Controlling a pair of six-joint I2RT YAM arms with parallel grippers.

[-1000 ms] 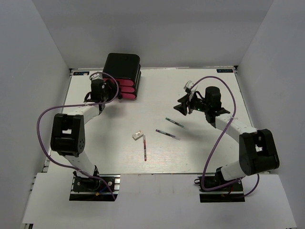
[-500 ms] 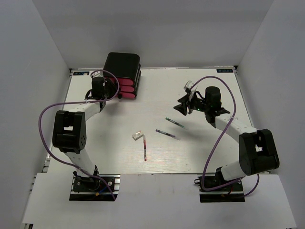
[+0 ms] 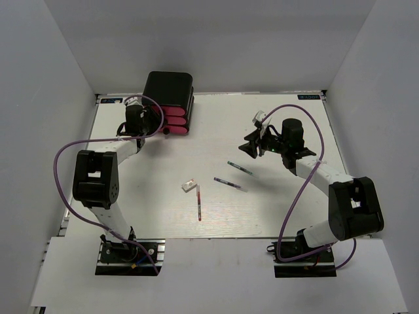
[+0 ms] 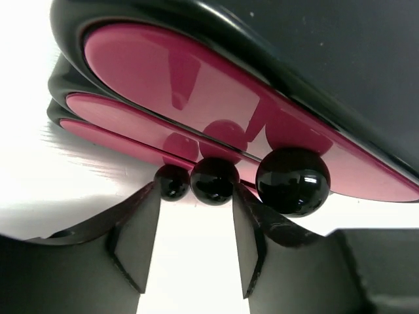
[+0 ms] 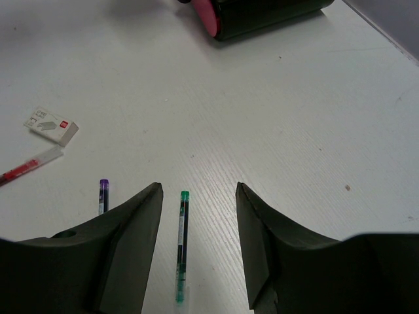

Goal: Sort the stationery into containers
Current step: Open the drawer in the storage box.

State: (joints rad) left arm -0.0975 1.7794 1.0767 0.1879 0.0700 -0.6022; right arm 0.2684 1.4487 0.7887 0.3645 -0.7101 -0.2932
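The black drawer box (image 3: 168, 88) sits at the tabletop's (image 3: 288, 203) upper-left edge, with open room spreading right and below. Its three glossy pink drawers (image 4: 196, 85) are stacked. The left tool (image 4: 196, 193) is released, its tips flanking the middle knob (image 4: 215, 181). The right tool (image 5: 196, 190), also released, hovers above a green pen (image 5: 182, 242) mid-frame.

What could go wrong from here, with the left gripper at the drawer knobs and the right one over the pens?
1. The three knobs crowd together in front of the open left gripper; it may pinch the wrong one or slip off the round, glossy surface.
2. Nothing braces the black box, so a pull might drag it.
3. The green pen lies flat, off-centre before the open right gripper; closing may roll it.
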